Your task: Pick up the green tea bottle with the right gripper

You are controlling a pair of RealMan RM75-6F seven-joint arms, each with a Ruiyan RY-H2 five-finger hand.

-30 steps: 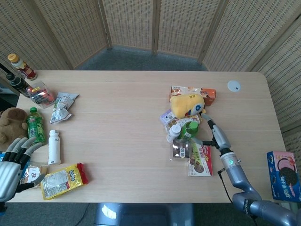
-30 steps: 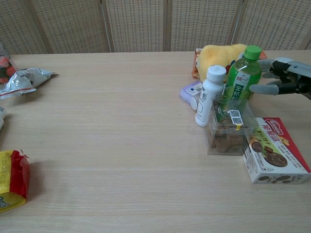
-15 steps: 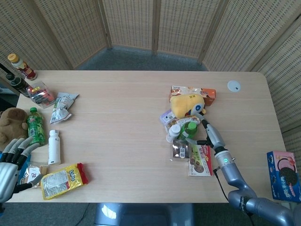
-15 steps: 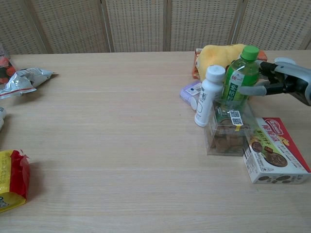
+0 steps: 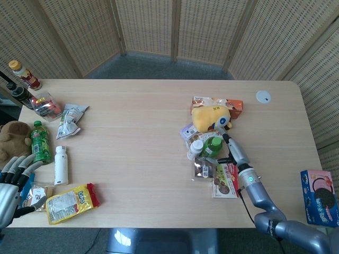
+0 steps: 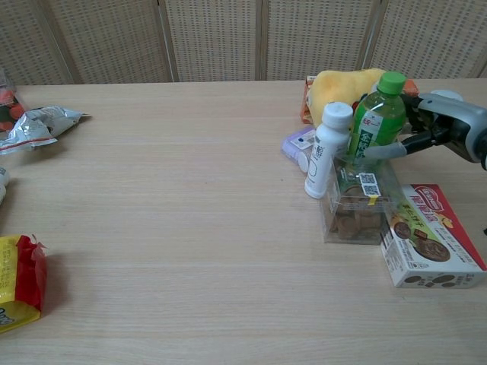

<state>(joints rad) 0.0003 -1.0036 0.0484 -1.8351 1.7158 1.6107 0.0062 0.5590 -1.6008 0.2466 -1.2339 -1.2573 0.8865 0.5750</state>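
Hand closing in on the green tea bottle

Green tea bottle (image 6: 376,122) stands upright on the bench (image 6: 190,213) in the cluttered group right of centre, touching or just beside the white bottle (image 6: 324,150) on its left, with the clear plastic box of snacks (image 6: 358,205) in front of it and the yellow plush toy (image 6: 338,87) behind. The right hand (image 6: 434,125) has come in closer from the right than it was a second ago: then its fingers stood apart from the bottle, and now one grey finger (image 6: 384,150) reaches across the front of the bottle's lower label while the others sit behind its right side. The fingers are open on either side of the bottle, not yet gripping it; the bottle rests on the bench at much the same spot, leaning slightly less than before. In the head view the right hand (image 5: 231,150) lies against the bottle (image 5: 213,146), beside the red biscuit box (image 5: 226,179).

The left hand (image 5: 11,182) hovers at the bench's far left edge, fingers spread and holding nothing, a little lower in view than earlier, near a second green bottle (image 5: 39,142) and a yellow snack bag (image 5: 71,202).
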